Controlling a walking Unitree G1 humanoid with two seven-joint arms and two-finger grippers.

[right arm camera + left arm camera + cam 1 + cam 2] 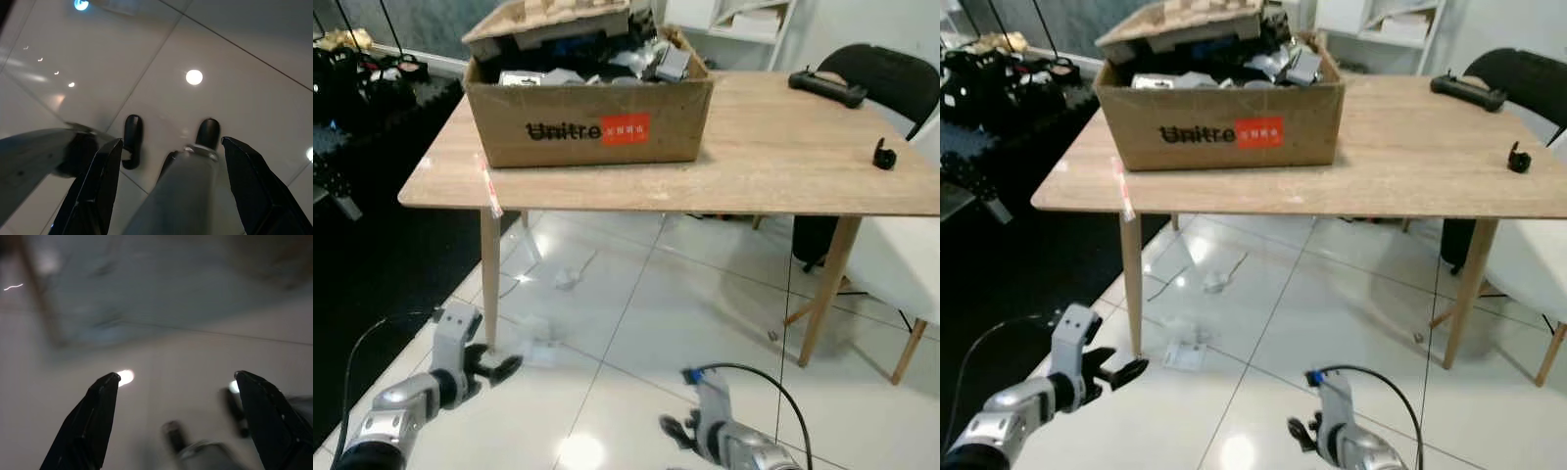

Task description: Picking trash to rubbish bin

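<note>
Left eye view: cardboard box (592,122) on wooden table (783,157), printed "Unitre" beside red label, small writing unreadable. Crumpled trash (540,345) on white tile floor (705,304) by table leg, another scrap (570,277) under table. Left gripper (499,368) fingers spread wide, empty, well away from trash. Right gripper (168,186) wide, empty, high over floor.

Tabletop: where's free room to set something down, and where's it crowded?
Free: the wide bare stretch of the wooden table between the cardboard box and the small black object near the right edge, in front of the black controller. A narrower strip runs along the front edge. Crowded: the left rear, where the overfilled box sits.
</note>
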